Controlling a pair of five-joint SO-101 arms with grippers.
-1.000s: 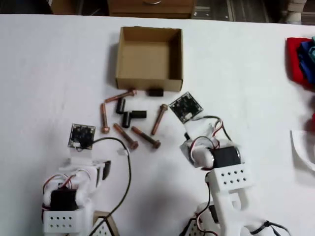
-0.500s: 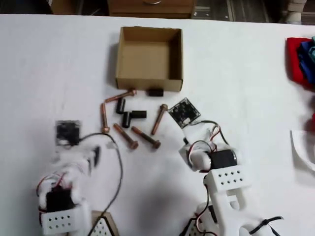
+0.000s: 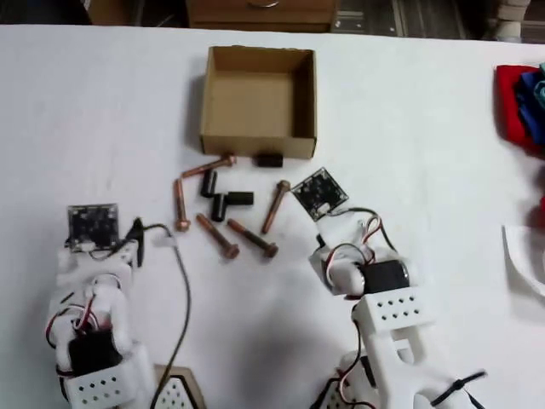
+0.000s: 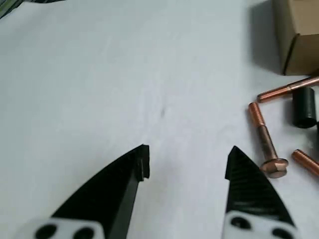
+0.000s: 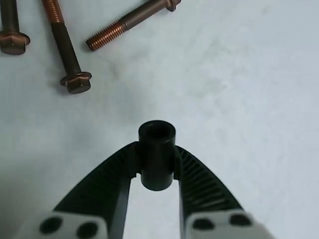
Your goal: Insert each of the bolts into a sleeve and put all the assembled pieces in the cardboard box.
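One black sleeve (image 5: 157, 159) is held tight by the right gripper (image 5: 156, 149), but the open, empty left gripper (image 4: 188, 153) moved away from the bolts (image 3: 216, 236).

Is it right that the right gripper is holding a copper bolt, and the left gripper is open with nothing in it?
Not quite. The right gripper is shut on a black sleeve, not a copper bolt; the right wrist view shows this. The copper bolts lie loose beyond it. The left gripper is open with nothing in it, just as you said.
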